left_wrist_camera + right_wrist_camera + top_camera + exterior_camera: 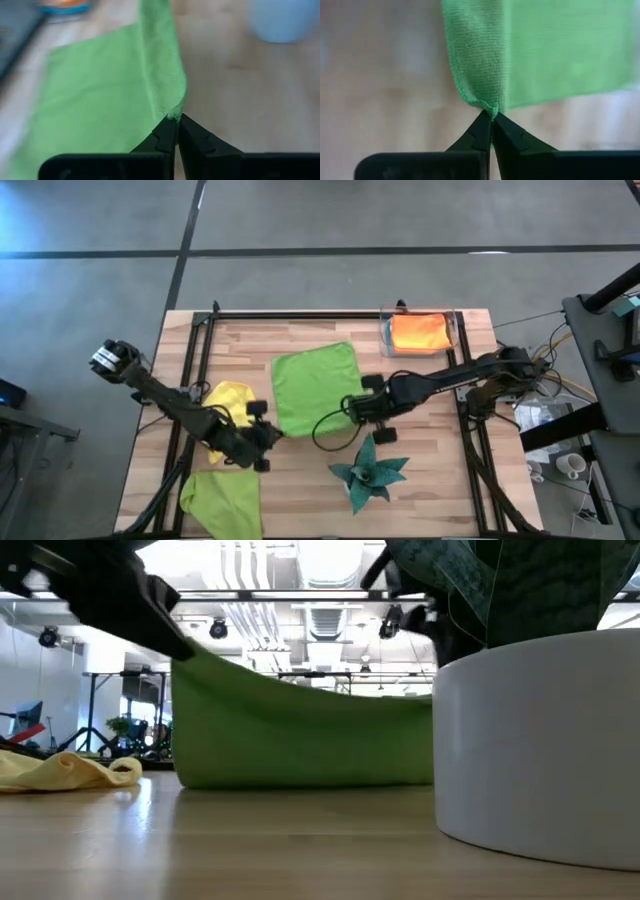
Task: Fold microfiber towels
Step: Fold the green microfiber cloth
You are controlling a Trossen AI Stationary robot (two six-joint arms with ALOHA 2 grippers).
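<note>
Both hands are pinching the same cloth here. The left hand [262, 437] is clamped shut on one near corner of the big lime green square microfiber towel [314, 388], and the right hand [358, 408] is shut on the other near corner. So the edge between the two hands hangs up off the wooden table [440, 450], sagging a bit in the middle in the low view, while the rest of the towel runs straight away from both hands and lies flat further out.

That's the relation that matters, I think: the free far edge sits directly ahead of both hands, roughly parallel to the line between them. Neither arm is really nearer. A fold would probably mean carrying the held edge forward together over that far edge.

The second lime green towel [222, 498], the crumpled yellow one [230, 396] and the orange one [419, 332] all lie off to the sides.
</note>
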